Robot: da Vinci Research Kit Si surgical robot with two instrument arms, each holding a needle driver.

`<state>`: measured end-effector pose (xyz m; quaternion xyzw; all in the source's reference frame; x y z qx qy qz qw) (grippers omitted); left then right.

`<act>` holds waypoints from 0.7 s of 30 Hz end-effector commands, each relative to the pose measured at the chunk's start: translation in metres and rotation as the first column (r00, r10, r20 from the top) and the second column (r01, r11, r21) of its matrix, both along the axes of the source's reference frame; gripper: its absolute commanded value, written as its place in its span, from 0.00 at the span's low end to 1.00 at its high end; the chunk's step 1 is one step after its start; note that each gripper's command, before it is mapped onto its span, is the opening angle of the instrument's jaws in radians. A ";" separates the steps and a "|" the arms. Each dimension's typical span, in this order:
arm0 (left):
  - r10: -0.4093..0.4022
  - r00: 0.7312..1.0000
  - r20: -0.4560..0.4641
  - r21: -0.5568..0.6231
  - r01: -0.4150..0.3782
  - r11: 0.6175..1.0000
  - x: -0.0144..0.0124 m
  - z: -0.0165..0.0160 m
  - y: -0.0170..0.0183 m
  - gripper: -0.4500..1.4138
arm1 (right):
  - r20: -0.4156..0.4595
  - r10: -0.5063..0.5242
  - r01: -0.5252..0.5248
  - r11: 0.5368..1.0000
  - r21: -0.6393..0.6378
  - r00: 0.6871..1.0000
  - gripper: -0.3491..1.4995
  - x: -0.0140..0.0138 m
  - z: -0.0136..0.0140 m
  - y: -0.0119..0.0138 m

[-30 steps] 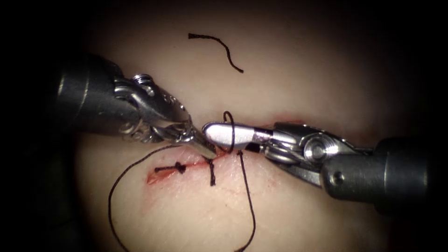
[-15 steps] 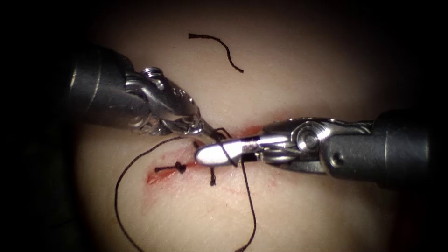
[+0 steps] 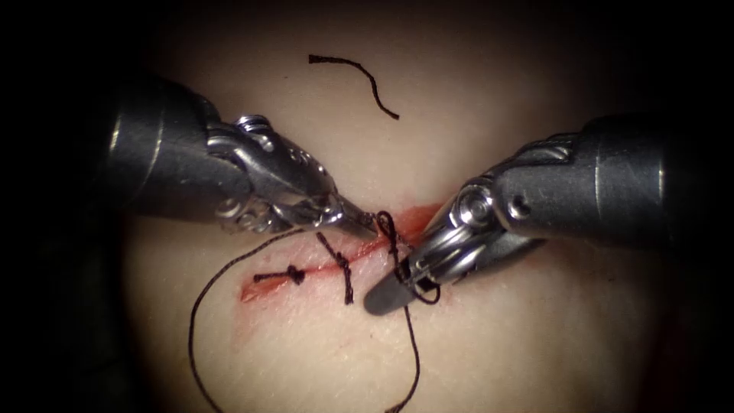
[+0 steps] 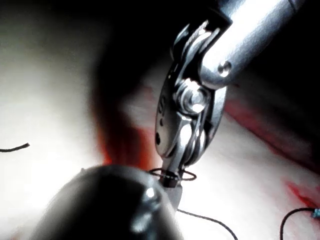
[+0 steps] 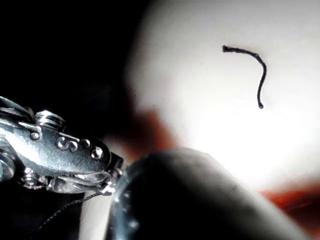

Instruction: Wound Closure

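Since the earlier frames, the right tool (image 3: 390,294) is swinging down across the cut (image 3: 329,268), its tip now pointing lower left with the thread (image 3: 394,245) wrapped around its closed jaws. The left tool (image 3: 367,223) is pinching the thread's long part just above the cut, beside two finished stitches (image 3: 294,274). The needle's position cannot be told. A cut thread piece (image 3: 359,73) is lying well apart on the tissue (image 3: 489,336).
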<state>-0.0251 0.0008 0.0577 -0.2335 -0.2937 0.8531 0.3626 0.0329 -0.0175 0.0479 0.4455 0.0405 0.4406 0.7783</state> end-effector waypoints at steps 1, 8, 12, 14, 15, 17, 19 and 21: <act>-0.008 1.000 -0.003 0.002 0.008 1.000 -0.0005 0.0006 -0.0002 0.00 | 0.032 -0.018 0.018 1.000 -0.006 0.999 0.00 0.0014 0.0002 0.0005; -0.025 1.000 -0.012 -0.009 0.025 1.000 -0.0007 0.0009 -0.0004 0.00 | 0.172 -0.090 0.100 0.994 -0.047 0.981 0.00 0.0006 -0.0007 0.0008; -0.036 0.999 -0.017 -0.014 0.036 0.999 -0.0007 0.0011 -0.0005 0.00 | 0.256 -0.134 0.154 0.986 -0.061 0.957 0.26 -0.0001 -0.0019 0.0010; -0.039 0.999 -0.019 -0.016 0.038 0.999 -0.0007 0.0013 -0.0005 0.00 | 0.254 -0.136 0.155 0.986 -0.059 0.958 0.25 -0.0001 -0.0024 0.0010; -0.040 0.999 -0.020 -0.017 0.039 0.999 -0.0007 0.0014 -0.0005 0.00 | 0.252 -0.137 0.156 0.986 -0.058 0.958 0.25 -0.0003 -0.0026 0.0010; -0.041 0.999 -0.020 -0.018 0.040 0.999 -0.0007 0.0014 -0.0006 0.00 | 0.253 -0.137 0.156 0.986 -0.058 0.958 0.24 -0.0003 -0.0026 0.0010; -0.042 0.999 -0.021 -0.018 0.042 0.999 -0.0008 0.0014 -0.0006 0.00 | 0.253 -0.137 0.157 0.986 -0.059 0.958 0.35 -0.0003 -0.0024 0.0009; -0.042 0.999 -0.021 -0.019 0.042 0.999 -0.0008 0.0015 -0.0006 0.00 | 0.254 -0.136 0.157 0.986 -0.061 0.957 0.45 -0.0002 -0.0022 0.0007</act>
